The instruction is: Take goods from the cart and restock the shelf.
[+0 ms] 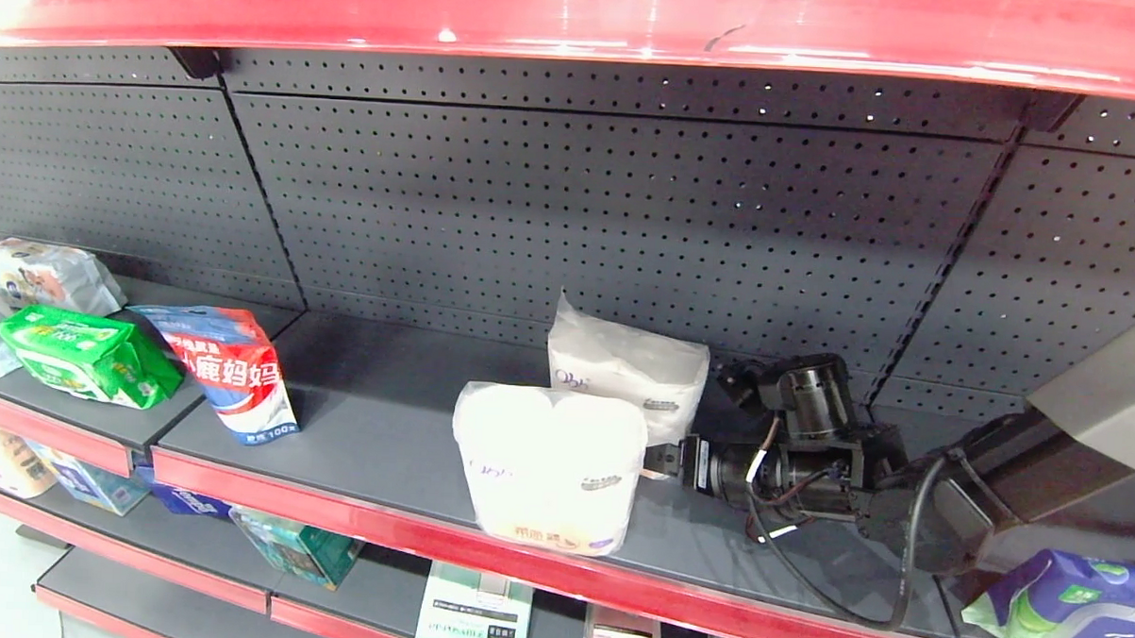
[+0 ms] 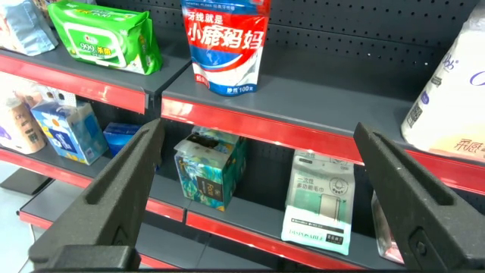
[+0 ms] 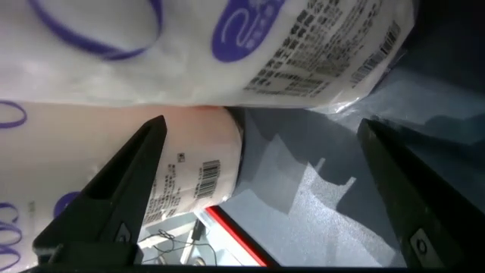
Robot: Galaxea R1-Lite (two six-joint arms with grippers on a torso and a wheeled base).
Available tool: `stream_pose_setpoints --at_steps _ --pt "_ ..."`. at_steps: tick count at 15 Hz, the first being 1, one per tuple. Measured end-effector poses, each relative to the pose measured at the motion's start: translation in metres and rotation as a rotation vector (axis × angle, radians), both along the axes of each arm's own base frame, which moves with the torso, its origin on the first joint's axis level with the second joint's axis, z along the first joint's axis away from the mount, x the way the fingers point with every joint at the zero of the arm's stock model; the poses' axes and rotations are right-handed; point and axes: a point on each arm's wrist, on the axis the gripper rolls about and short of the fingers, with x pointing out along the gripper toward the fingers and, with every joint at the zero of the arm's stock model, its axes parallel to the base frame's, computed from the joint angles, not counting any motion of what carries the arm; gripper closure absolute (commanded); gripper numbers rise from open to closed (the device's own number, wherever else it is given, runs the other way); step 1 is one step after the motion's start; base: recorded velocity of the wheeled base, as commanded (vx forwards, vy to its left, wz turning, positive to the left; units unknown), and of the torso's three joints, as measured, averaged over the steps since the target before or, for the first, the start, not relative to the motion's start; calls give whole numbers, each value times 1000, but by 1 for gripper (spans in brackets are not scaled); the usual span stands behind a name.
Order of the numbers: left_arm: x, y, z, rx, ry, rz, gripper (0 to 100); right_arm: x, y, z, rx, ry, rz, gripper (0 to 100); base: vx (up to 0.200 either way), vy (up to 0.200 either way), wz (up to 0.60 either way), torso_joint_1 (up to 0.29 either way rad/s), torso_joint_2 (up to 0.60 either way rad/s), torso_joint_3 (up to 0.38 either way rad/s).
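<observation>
Two white tissue packs stand mid-shelf: a front pack (image 1: 548, 465) near the red shelf lip and a back pack (image 1: 627, 373) behind it. My right gripper (image 1: 662, 454) lies low over the shelf board (image 1: 385, 416), just right of the two packs, where they meet. In the right wrist view its fingers are open (image 3: 259, 129), with the front pack (image 3: 114, 182) and back pack (image 3: 227, 45) just ahead and nothing between them. My left gripper (image 2: 259, 130) hangs open in front of the lower shelves, holding nothing.
A red-and-blue bag (image 1: 235, 369) and a green wipes pack (image 1: 89, 354) stand at the shelf's left. A blue-green tissue pack (image 1: 1067, 601) lies at the right. Below are a teal box (image 2: 208, 171) and a white-green packet (image 2: 320, 201). Bare shelf lies between the bag and the white packs.
</observation>
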Motion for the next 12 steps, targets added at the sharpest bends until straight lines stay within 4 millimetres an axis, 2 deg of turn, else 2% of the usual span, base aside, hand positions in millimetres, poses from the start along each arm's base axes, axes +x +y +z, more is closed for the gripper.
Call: stream_pose_setpoints --at_steps 12 --pt "0 0 0 0 0 0 0 -5 7 -4 -26 2 -5 0 0 0 0 0 0 0"
